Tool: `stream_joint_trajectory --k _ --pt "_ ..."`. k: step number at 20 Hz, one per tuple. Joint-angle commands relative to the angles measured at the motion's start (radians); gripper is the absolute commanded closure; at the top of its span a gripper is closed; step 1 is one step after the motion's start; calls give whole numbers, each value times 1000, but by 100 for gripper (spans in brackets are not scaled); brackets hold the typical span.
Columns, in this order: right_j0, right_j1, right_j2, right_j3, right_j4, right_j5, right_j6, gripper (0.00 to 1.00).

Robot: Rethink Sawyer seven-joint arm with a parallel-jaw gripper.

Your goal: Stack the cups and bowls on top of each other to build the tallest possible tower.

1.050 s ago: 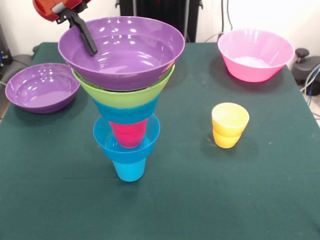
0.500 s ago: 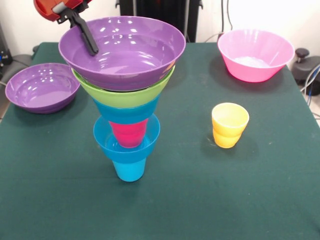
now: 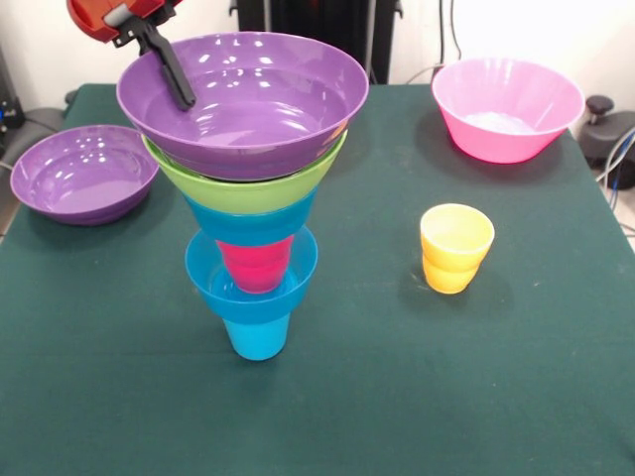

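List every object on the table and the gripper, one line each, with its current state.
tower: upright, six pieces stacked.
blue cup: lowest, on the table.
top purple bowl: crowns the tower, slightly tilted.
second purple bowl: loose, upright.
pink bowl: loose, upright.
yellow cup: loose, upright.
gripper: at the top bowl's rim, one finger inside; grip unclear.

A robotics lab, by the look of it: a green-clothed counter (image 3: 476, 397) against a bare white wall (image 3: 40, 50), loose cables (image 3: 617, 164) trailing off one side, dark equipment (image 3: 317, 25) standing behind, a red robot arm (image 3: 99, 15) overhead.
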Motion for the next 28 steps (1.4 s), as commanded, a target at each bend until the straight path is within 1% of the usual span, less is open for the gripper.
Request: stream_joint_trajectory --k 1,8,9,28 --pt "46 2 -33 -19 -35 129 -206 100" --pt "47 3 -34 -25 -34 136 -211 100" --pt "47 3 -34 -26 -34 136 -212 0" --pt "55 -2 -34 -44 -28 163 -221 0"
